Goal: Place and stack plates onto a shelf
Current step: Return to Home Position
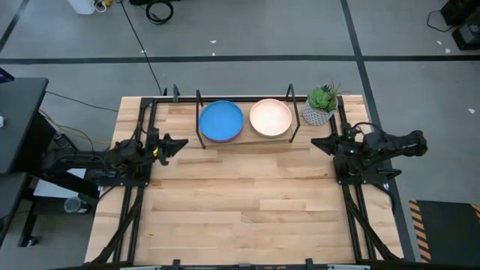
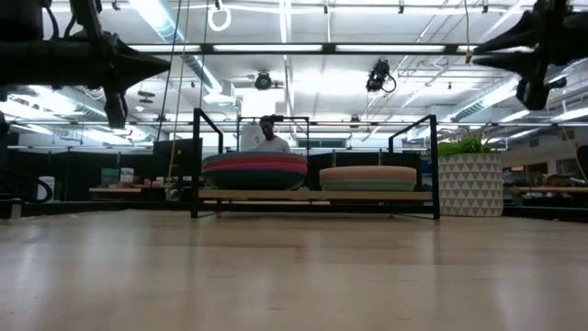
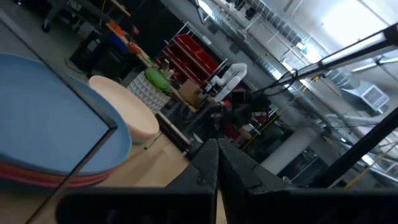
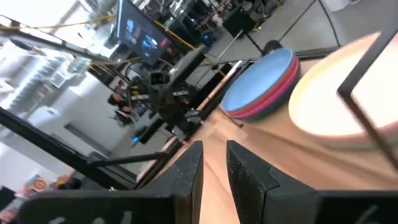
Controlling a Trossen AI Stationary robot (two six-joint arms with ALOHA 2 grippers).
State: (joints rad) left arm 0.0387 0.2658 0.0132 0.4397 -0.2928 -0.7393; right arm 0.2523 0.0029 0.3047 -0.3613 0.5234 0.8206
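Note:
The shelf [image 1: 247,140] stands at the table's far edge. Two stacks of plates rest on its board. The left stack [image 1: 221,120] has a bright blue plate on top, with magenta beneath it [image 3: 56,177]. The right stack [image 1: 270,118] has a cream plate on top. In the low view the two stacks [image 2: 254,171] [image 2: 367,177] sit side by side between the black wire loops. My left gripper [image 1: 182,142] hovers left of the shelf, shut and empty. My right gripper [image 1: 315,141] hovers right of the shelf, open by a narrow gap [image 4: 214,155] and empty.
A potted green plant [image 1: 321,105] in a white patterned pot stands at the shelf's right end, close to my right gripper. Bare wooden tabletop [image 1: 240,202] stretches from the shelf to the near edge. A person [image 2: 268,136] shows in the room behind the shelf.

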